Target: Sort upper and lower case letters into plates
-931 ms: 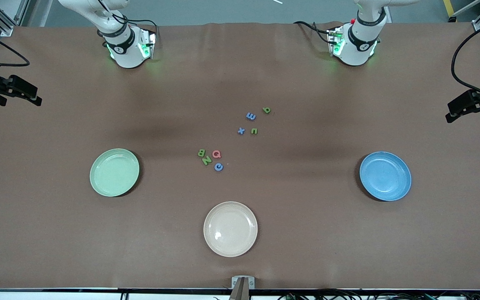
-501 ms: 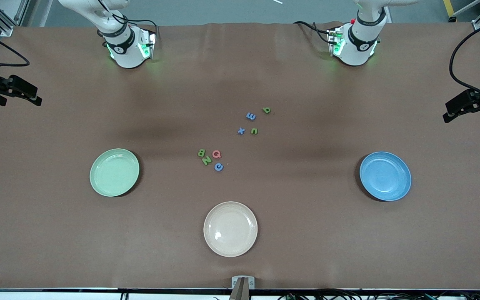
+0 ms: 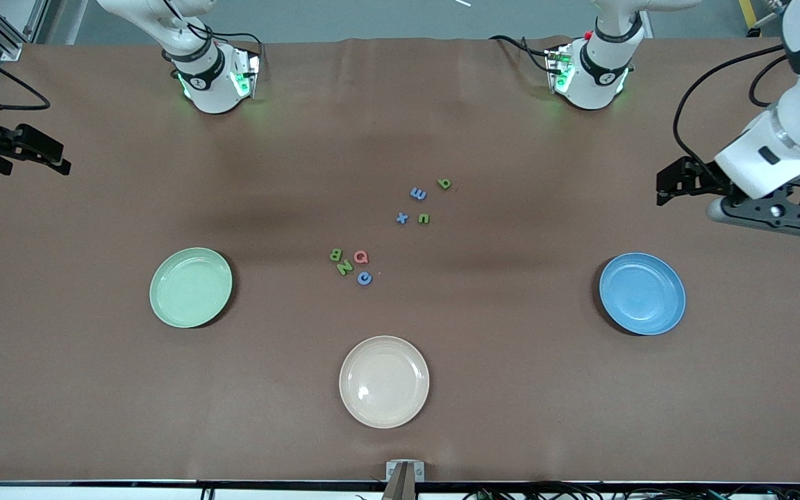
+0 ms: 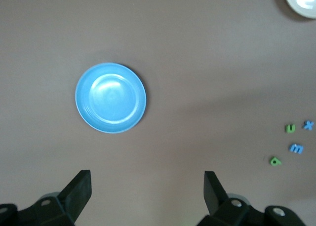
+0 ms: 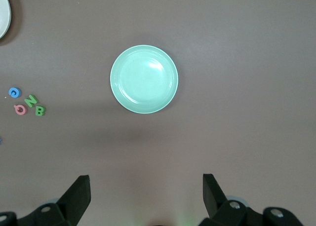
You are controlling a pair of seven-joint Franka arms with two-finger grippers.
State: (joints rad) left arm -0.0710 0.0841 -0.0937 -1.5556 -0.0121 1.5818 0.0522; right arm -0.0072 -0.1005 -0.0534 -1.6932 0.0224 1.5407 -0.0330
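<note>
A mint green plate (image 3: 191,287) lies toward the right arm's end and a sky blue plate (image 3: 642,293) toward the left arm's end; both are empty. Small foam letters lie mid-table in two clusters: blue m (image 3: 419,194), green A (image 3: 445,184), blue x (image 3: 402,218) and green u (image 3: 424,219); nearer the camera, green B (image 3: 336,254), green N (image 3: 344,267), red Q (image 3: 362,257) and blue C (image 3: 364,278). My left gripper (image 3: 662,189) is open and empty over bare table beside the blue plate (image 4: 110,97). My right gripper (image 3: 63,160) is open and empty at its table end, looking down on the green plate (image 5: 143,79).
An empty cream-beige plate (image 3: 384,381) lies nearest the camera, in the middle. The two arm bases (image 3: 216,80) stand along the table's edge farthest from the camera. A brown cloth covers the table.
My left arm has swung in from the table's end toward the middle, and its wrist now shows in the front view. The right arm, letters and plates have not moved.
</note>
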